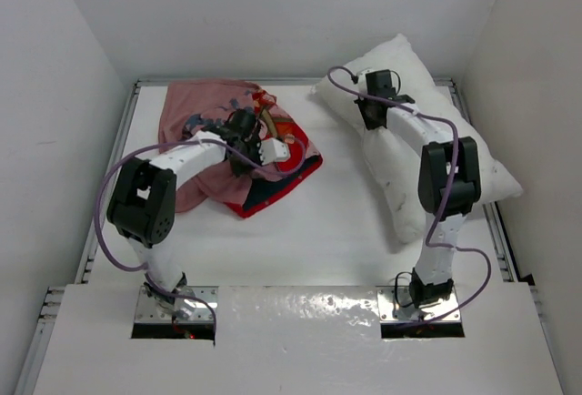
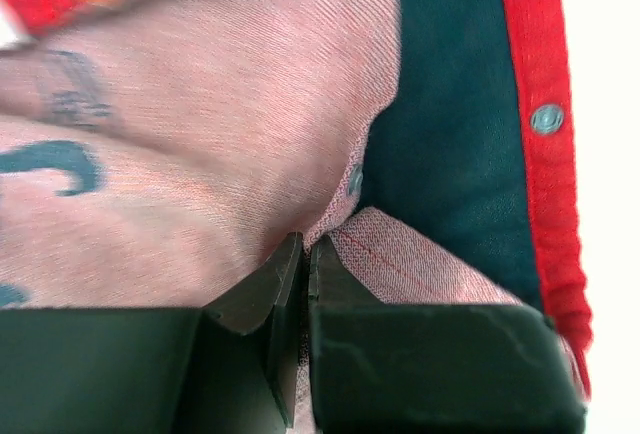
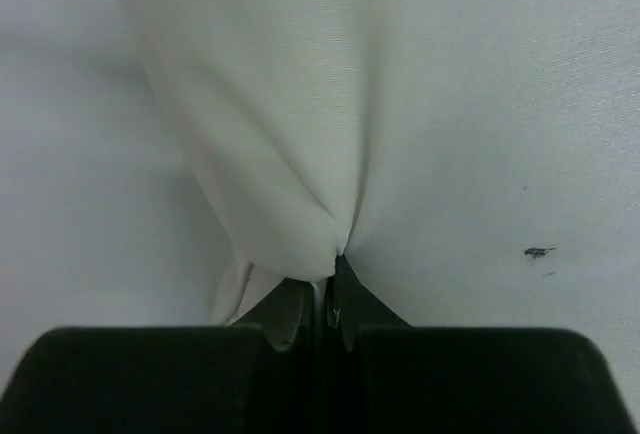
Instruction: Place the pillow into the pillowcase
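Observation:
The red pillowcase [image 1: 273, 154] lies crumpled at the back left, its faded pink inside [image 1: 195, 113] turned up. My left gripper [image 1: 244, 147] is shut on a fold of the pink cloth near a snap-buttoned red hem [image 2: 545, 119]; its jaws [image 2: 306, 254] pinch the fabric. The white pillow [image 1: 427, 131] lies slantwise at the back right. My right gripper [image 1: 375, 108] is shut on a pinch of the pillow's cloth [image 3: 290, 174] near its far end, with the gripper [image 3: 325, 289] pressed into it.
White walls close in on the left, back and right. A metal rail [image 1: 498, 231] runs along the table's right edge under the pillow's corner. Bare white tabletop [image 1: 309, 240] lies between the arms, and purple cables loop off both arms.

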`<state>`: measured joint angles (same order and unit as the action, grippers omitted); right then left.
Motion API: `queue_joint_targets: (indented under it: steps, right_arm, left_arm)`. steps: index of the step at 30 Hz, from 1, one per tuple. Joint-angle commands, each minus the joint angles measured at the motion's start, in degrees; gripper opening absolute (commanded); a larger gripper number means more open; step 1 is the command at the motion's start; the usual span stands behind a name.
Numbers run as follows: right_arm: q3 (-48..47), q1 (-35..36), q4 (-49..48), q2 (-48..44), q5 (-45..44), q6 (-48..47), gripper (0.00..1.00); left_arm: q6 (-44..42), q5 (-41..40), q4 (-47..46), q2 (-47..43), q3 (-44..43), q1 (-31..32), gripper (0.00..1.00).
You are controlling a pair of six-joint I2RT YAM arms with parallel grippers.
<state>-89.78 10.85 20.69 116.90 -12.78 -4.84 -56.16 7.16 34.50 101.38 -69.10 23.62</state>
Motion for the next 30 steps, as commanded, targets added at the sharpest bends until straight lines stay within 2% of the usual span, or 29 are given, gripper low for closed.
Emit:
queue_joint_targets:
  steps: [1, 2, 3, 5, 6, 7, 8, 10, 11, 12, 13, 15, 16, 17, 18, 19, 21, 22, 23, 25, 27, 30]
  right_arm:
    - [4.06, -0.22, 8.83, -6.49, 6.43, -2.53, 0.0]
    - [5.48, -0.13, 10.58, -8.77, 8.88, -3.41, 0.0]
    - [8.88, -0.04, 14.78, -14.28, 17.17, -5.86, 0.0]
    - [12.94, 0.22, 19.63, -20.28, 26.26, -8.68, 0.0]
    - [16.88, 0.48, 25.66, -23.01, 33.71, -11.39, 0.0]
    - [18.74, 0.66, 28.24, -27.38, 36.13, -12.11, 0.0]
    - [20.5, 1.44, 31.57, -29.17, 38.33, -13.51, 0.06]
    - [23.33, 3.29, 42.21, -31.38, 42.74, -18.87, 0.25]
    - [23.33, 5.91, 45.64, -32.25, 43.27, -20.54, 0.55]
    - [21.5, 6.8, 48.8, -32.7, 43.27, -22.39, 0.7]
    - [19.31, 7.07, 49.27, -32.96, 43.27, -22.4, 0.75]
    - [10.21, 5.85, 43.86, -32.96, 43.1, -20.05, 0.8]
    - [9.37, 5.15, 38.08, -33.58, 42.31, -17.77, 0.86]
    - [10.14, 4.8, 21.06, -35.67, 40.48, -14.18, 0.99]
    - [12.58, 4.79, 12.36, -36.21, 37.94, -7.79, 0.99]
    - [13.04, 4.53, 5.83, -35.96, 34.08, -5.47, 0.99]
    - [10.96, 3.66, -7.17, -31.14, 30.63, 1.54, 0.99]
    - [8.59, 2.87, -8.28, -28.34, 30.27, 2.98, 0.99]
    - [0.91, 1.9, -6.29, -21.26, 27.92, 4.04, 0.99]
    - [-8.79, 1.63, -1.99, -13.06, 22.91, 4.23, 0.99]
    - [-21.33, -0.12, 1.97, -1.84, 20.33, 8.32, 0.99]
    - [-29.83, -3.02, 0.94, 6.21, 25.33, 15.54, 0.99]
  left_arm:
    - [7.02, 7.93, 4.33, -1.19, -10.59, -3.21, 0.0]
    - [9.55, 8.48, 5.04, -1.1, -12.62, -3.83, 0.0]
    - [11.06, 8.31, 5.4, -0.84, -16.38, -4.36, 0.0]
    - [15.8, 5.78, 4.01, -0.4, -21.22, -6.56, 0.0]
    - [17.73, 2.63, 3.3, 0.3, -22.47, -8.39, 0.0]
    - [19.58, 1.9, 3.12, 0.74, -23.79, -9.54, 0.0]
    - [20.21, 0.68, 2.77, 1.18, -25.63, -10.68, 0.0]
    - [19.87, -0.91, 2.85, 2.06, -25.91, -13.05, 0.0]
    - [18.91, -1.53, 3.29, 2.06, -25.13, -13.42, 0.0]
    - [17.76, -1.45, 3.9, 1.89, -24.6, -13.51, 0.0]
    - [15.58, -0.23, 4.6, 1.54, -23.11, -13.51, 0.0]
    - [14.16, 1.62, 5.31, 0.22, -20.74, -13.51, 0.0]
    - [13.8, 1.8, 5.4, -0.22, -20.29, -13.51, 0.0]
    - [13.02, 2.15, 6.53, -0.74, -20.2, -13.51, 0.0]
    - [11.61, 3.38, 7.76, -0.92, -20.11, -13.51, 0.0]
    - [7.34, 4.26, 11.69, -1.27, -20.2, -13.51, 0.0]
    - [0.21, 7.15, 17.33, -2.85, -19.76, -13.51, 0.0]
    - [-8.61, 7.6, 20.66, -3.55, -18.45, -13.51, 0.0]
    - [-14.1, 8.13, 28.79, -4.78, -17.39, -13.51, 0.03]
    - [-25.34, 6.74, 35.78, -5.49, -14.68, -12.99, 0.34]
    - [-25.67, 4.98, 38.71, -5.32, -14.13, -10.54, 0.6]
    - [-19.71, 5.5, 34.07, -4.53, -15.1, -5.71, 0.66]
